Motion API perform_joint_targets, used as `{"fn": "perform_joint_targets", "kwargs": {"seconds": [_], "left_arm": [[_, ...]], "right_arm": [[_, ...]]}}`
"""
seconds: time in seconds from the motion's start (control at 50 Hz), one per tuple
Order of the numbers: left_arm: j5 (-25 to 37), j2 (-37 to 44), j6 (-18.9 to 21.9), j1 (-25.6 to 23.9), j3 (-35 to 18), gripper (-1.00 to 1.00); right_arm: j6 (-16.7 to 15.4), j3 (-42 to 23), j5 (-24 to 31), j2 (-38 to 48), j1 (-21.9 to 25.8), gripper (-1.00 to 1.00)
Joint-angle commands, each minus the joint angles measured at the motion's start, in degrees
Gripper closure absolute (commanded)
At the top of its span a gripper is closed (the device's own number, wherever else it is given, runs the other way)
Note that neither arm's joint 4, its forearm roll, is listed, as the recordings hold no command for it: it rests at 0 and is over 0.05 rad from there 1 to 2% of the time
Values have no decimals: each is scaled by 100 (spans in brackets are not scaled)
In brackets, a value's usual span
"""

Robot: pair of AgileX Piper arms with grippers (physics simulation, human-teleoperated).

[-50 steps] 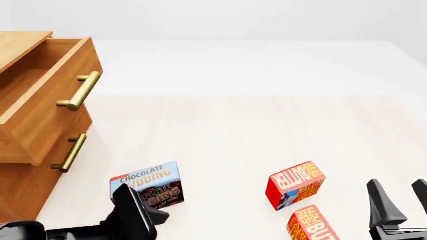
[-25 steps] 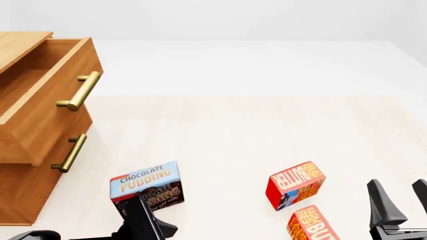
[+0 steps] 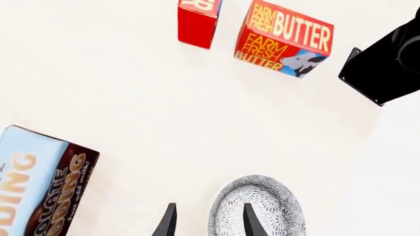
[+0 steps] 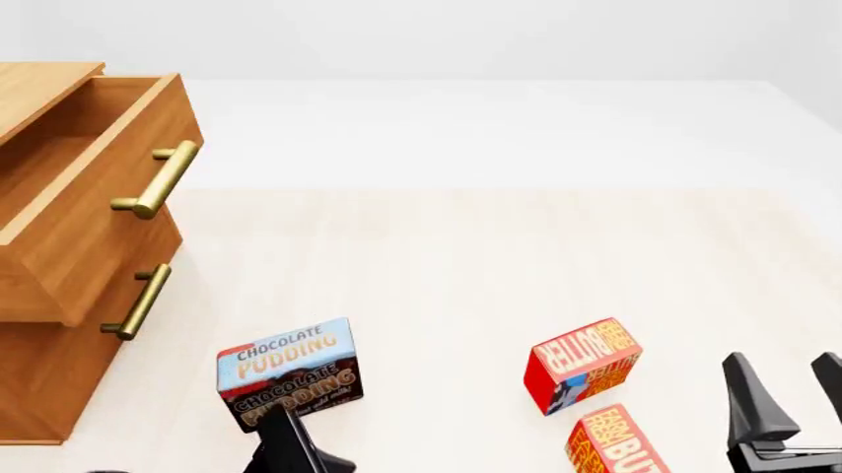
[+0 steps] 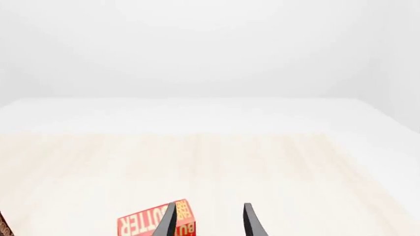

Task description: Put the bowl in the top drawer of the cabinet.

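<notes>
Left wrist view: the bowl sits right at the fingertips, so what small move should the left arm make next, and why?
Probably ease the left gripper down over the bowl rim before closing. Its jaws are open, one fingertip over the patterned bowl and the other outside it, so they straddle the rim. The top drawer already stands open.

Bowl [image 3: 257, 206]: white, fine grey lace pattern. Butter box [image 3: 284, 38]: red, yellow lettering. Cabinet [image 4: 53, 296]: light brown wood, brass handles.
</notes>
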Motion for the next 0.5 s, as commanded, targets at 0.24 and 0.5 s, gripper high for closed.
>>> {"fn": "perform_joint_targets", "kwargs": {"seconds": [0.24, 0.5], "left_arm": [[-716, 502, -301, -124, 256, -100], [-1017, 694, -397, -136, 361, -100]], "right_arm": [[-29, 5, -100, 185, -62, -100], [-43, 6, -135, 246, -75, -100]]}}
